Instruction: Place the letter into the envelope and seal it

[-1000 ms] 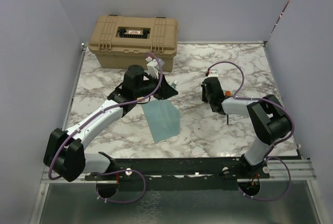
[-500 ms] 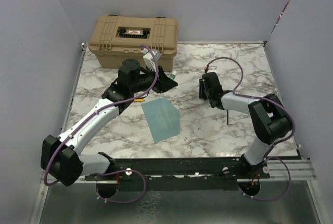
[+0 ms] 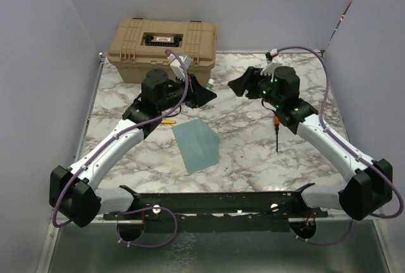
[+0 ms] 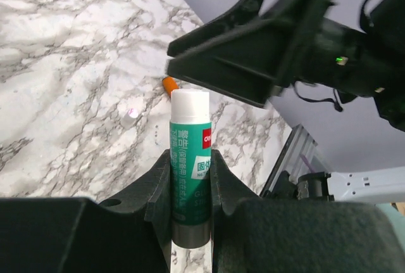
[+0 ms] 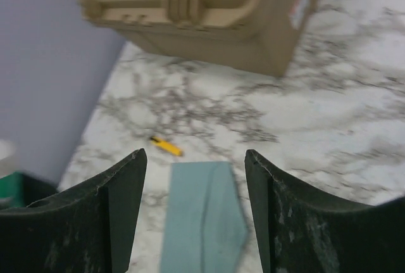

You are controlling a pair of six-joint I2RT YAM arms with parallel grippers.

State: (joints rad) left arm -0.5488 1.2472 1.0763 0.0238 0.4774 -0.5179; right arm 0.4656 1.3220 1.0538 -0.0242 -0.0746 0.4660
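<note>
Envelope point(image 3: 197, 144) flat on marble table point(image 3: 253, 152), yellow marker point(image 5: 166, 146) just beside, tan case point(image 3: 163, 48) behind. Left gripper point(image 4: 190, 162) clamped on glue stick point(image 4: 190, 127); right gripper point(image 5: 193, 158) fingers apart, close opposite.

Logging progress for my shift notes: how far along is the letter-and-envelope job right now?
Partway, apparently: no loose letter shows, so it is likely inside the envelope lying flat, though I cannot confirm. In hand: the left pincer grips an uncapped glue stick; the right pincer is open close by. Left: gluing, sealing the envelope.
</note>
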